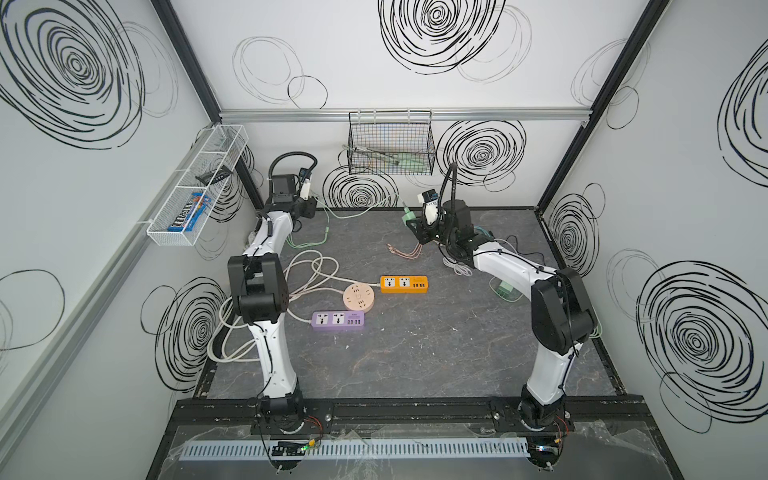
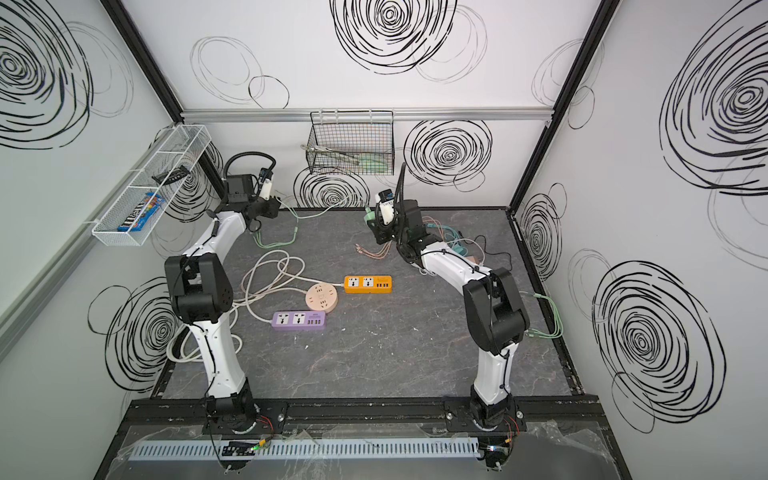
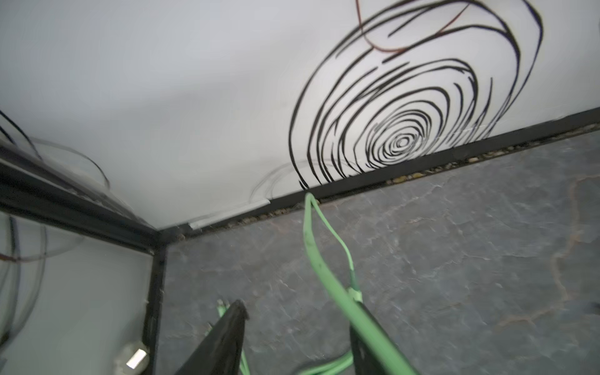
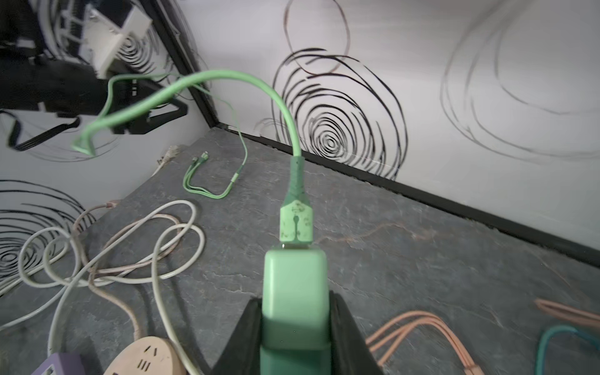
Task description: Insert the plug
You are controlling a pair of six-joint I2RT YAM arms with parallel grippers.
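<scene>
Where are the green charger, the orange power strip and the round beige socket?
green charger (image 4: 293, 285): right wrist view, its flat pale face.
orange power strip (image 1: 404, 284): in a top view, its top middle.
round beige socket (image 1: 358, 298): in a top view, its centre.

I'm seeing the round socket block (image 1: 358, 297) sitting in the middle of the surface (image 1: 415, 357), with the far strip (image 1: 404, 284) just to its right and the near strip (image 1: 338, 320) just nearer and to its left. The charger (image 1: 407, 217) is sitting in my right hand (image 1: 415, 226) at the far middle. A wire basket (image 1: 390, 143) is hanging on the far wall and a mesh shelf (image 1: 195, 187) on the left wall.
</scene>
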